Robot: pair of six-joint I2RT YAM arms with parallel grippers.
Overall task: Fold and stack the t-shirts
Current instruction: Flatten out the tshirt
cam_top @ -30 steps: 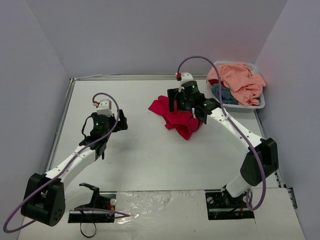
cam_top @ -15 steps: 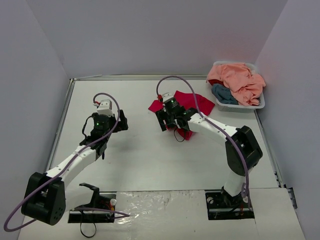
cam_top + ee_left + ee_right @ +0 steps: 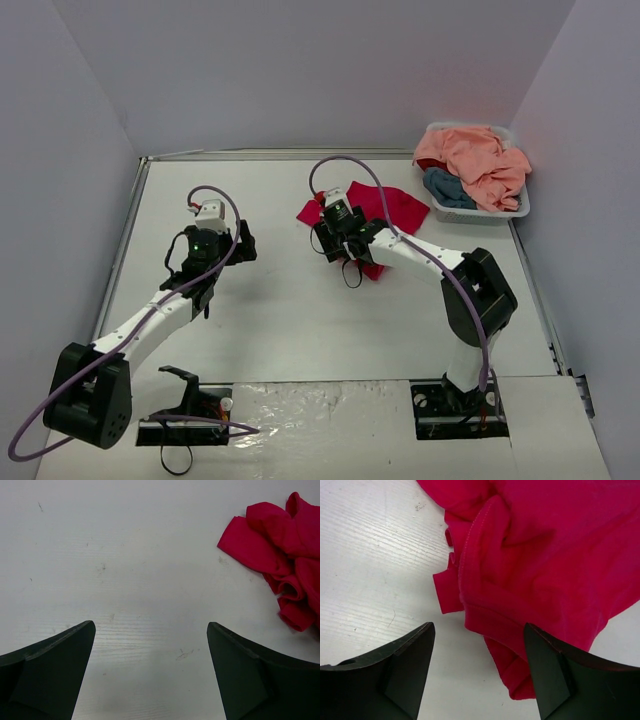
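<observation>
Hovering right gripper over crumpled crimson t-shirt, jaws parted, nothing gripped; left gripper spread wide, empty, above table.

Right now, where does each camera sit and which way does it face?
Top external: above and behind the bases, looking down on the table; left arm and right arm show whole.
Left wrist: on the left arm, facing bare table; left hand open at the bottom edge.
Right wrist: on the right arm, close over the red t-shirt; right hand open.
Shared: all three see the red t-shirt.
</observation>
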